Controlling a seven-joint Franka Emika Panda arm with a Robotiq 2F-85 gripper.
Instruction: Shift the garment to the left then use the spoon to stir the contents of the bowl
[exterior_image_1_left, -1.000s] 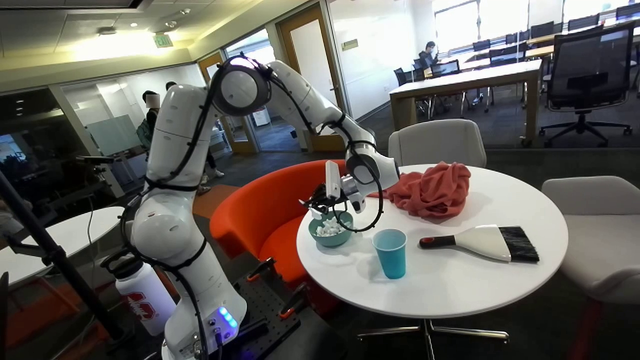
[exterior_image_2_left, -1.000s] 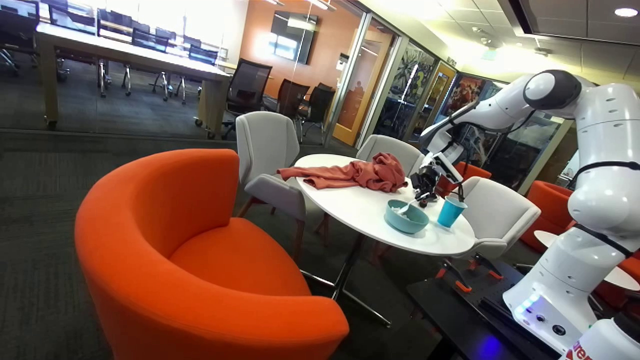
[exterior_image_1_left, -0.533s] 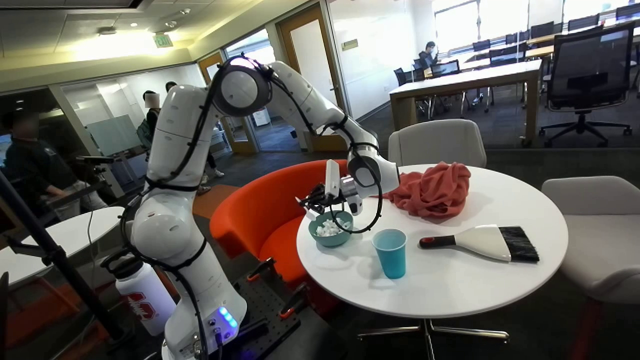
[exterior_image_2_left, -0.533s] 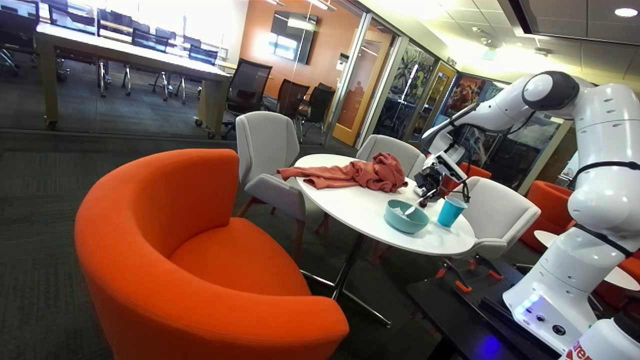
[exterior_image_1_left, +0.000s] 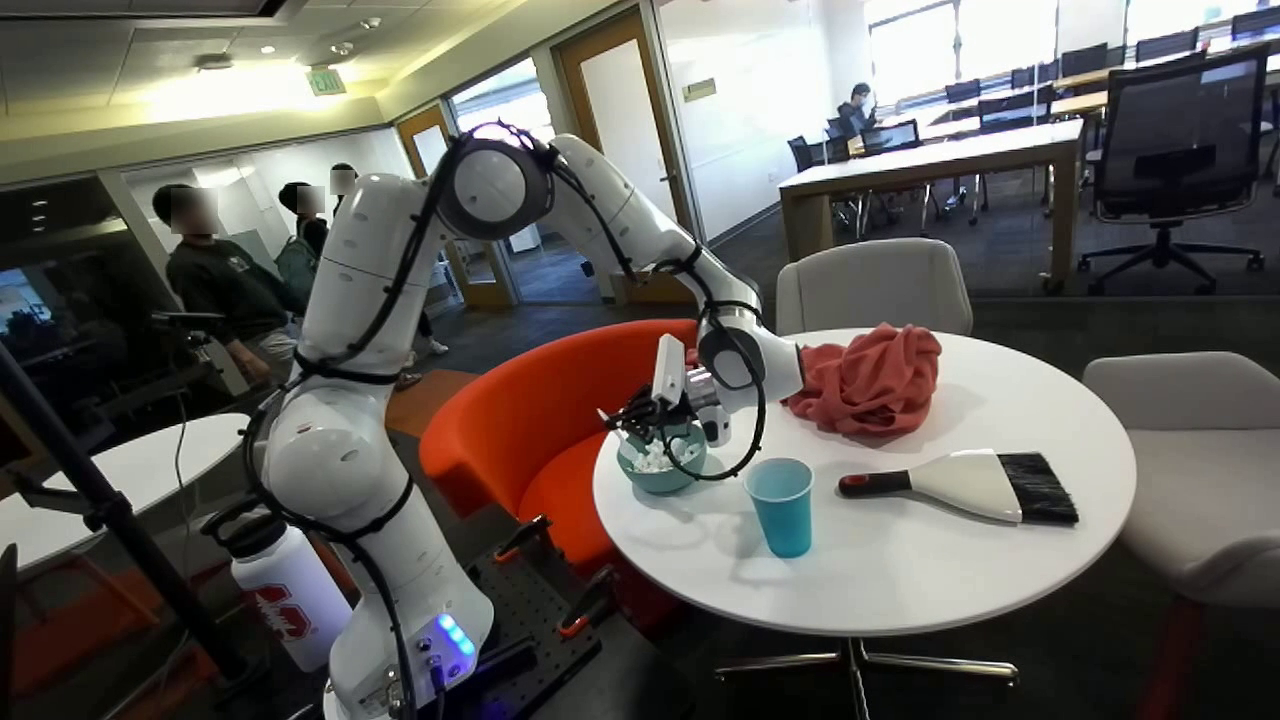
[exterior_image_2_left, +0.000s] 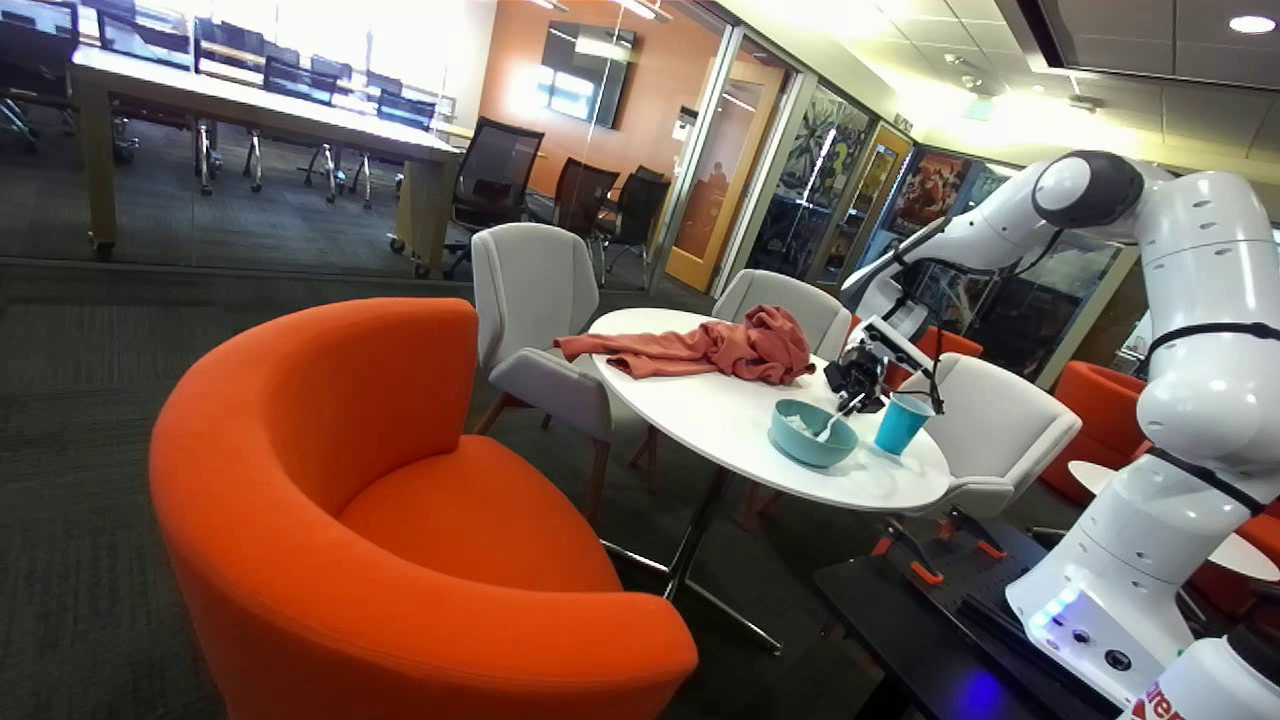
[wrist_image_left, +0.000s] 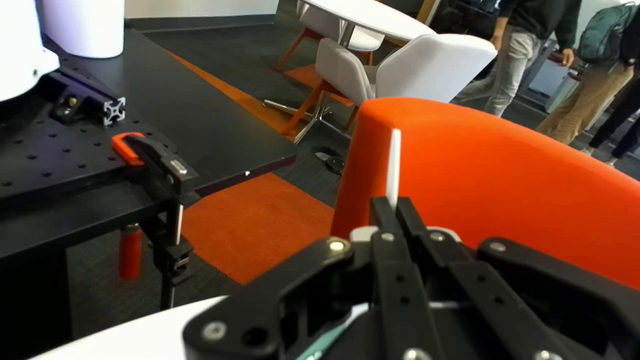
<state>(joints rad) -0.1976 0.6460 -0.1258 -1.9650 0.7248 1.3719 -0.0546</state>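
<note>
My gripper (exterior_image_1_left: 643, 418) is shut on a white spoon, with the spoon's shaft (wrist_image_left: 394, 162) between the fingertips in the wrist view (wrist_image_left: 392, 204). The spoon (exterior_image_2_left: 828, 431) slants down into the teal bowl (exterior_image_2_left: 812, 452), its end inside the bowl near the cup side. White pieces (exterior_image_1_left: 655, 458) lie in the bowl (exterior_image_1_left: 662, 482). The gripper (exterior_image_2_left: 855, 398) is just above the bowl's rim. The red garment (exterior_image_1_left: 868, 385) lies crumpled at the back of the table, apart from the bowl, with a long part stretched out in an exterior view (exterior_image_2_left: 690, 352).
A blue cup (exterior_image_1_left: 782, 510) stands close to the bowl, below the wrist cable. A brush with a white body (exterior_image_1_left: 965, 483) lies on the round white table (exterior_image_1_left: 930, 590). An orange chair (exterior_image_1_left: 560, 420) and grey chairs (exterior_image_1_left: 870, 285) stand around it. People (exterior_image_1_left: 225, 270) are in the background.
The gripper has dipped slightly, and the spoon's end has shifted across the bowl toward the cup side. The garment, bowl and cup have not moved. A person has walked into the background.
</note>
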